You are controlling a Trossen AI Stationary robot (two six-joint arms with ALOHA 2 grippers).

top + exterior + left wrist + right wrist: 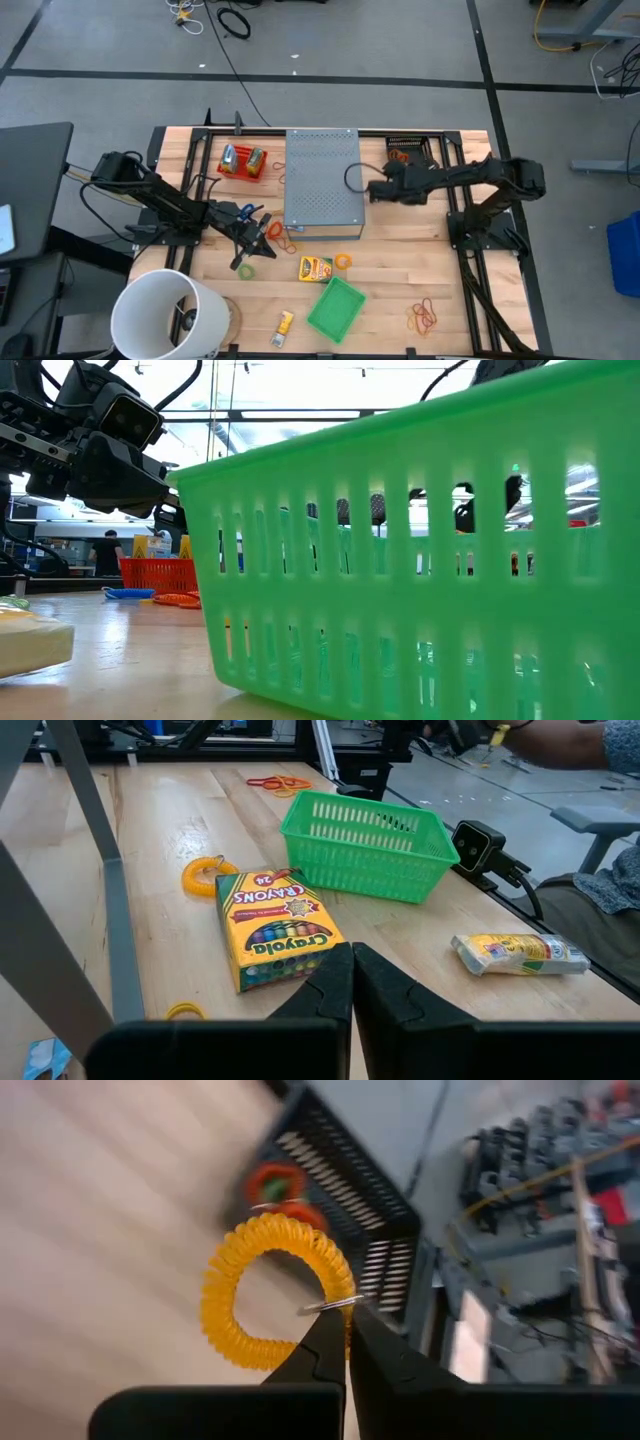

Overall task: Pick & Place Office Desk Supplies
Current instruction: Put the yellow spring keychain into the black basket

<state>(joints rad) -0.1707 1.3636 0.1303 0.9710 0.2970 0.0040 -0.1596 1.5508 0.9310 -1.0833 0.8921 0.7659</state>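
Fingers of the right gripper (345, 1315) are pinched on the metal ring of a yellow coil (275, 1290), hanging above the wood beside the grey box (322, 180), near the black tray (345, 1190). Thin grip, that; a swing could slip it free. Left gripper (352, 982) is closed, empty, hovering short of the crayons (275, 925).

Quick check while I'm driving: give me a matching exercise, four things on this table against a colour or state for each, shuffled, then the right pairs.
Things:
1. crayon box
2. small basket
3. coil wristband
4. left claw

States:
A. green, on the wood near the front edge
B. shut, holding nothing
C. yellow, pinched by its metal ring in the right claw
D. yellow, lying flat beside the basket

Pairs: 1-D, 2-A, 3-C, 4-B
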